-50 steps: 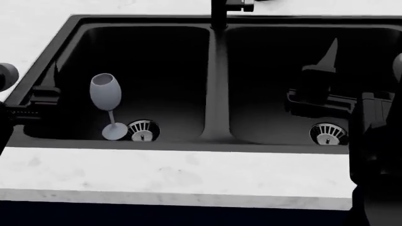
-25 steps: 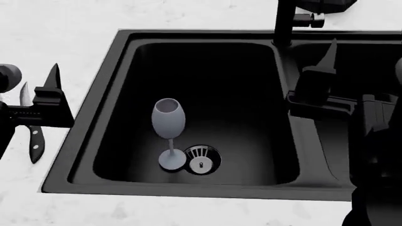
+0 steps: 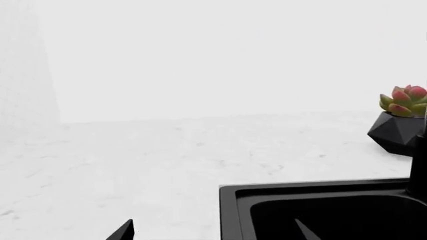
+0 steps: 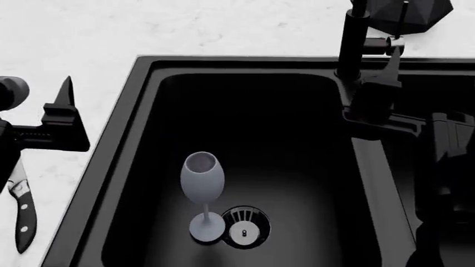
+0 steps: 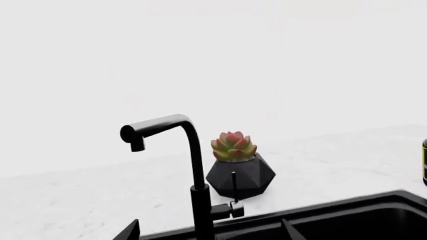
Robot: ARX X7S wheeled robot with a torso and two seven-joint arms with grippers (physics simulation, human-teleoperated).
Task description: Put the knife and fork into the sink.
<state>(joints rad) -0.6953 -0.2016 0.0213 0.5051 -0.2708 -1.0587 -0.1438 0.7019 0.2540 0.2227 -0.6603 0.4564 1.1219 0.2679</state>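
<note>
**A:** Where was the knife?

**B:** A slim kitchen knife with a pale silver blade and a dark riveted handle lay flat on the white marbled tabletop, just outside the left wall of the large matte black double-basin sink. It sat below and slightly behind the left gripper, partly hidden by that arm. No fork showed in any view.

**A:** And the fingers?

**B:** The left fingers hung over the tabletop, holding nothing; two dark tips showed spread apart in the left wrist view, so they looked open. The right gripper hovered near the black faucet, also empty, its tips likewise parted.

**A:** How would the knife likely handle?

**B:** Probably light, rigid and slick, lying low against the stone, so a pinch across the thicker handle seemed safer than the thin tapering blade.

**A:** Anything fragile nearby?

**B:** A pale grey wine glass stood upright in the left basin, touching the round silver drain strainer; a dropped knife might topple it.
</note>
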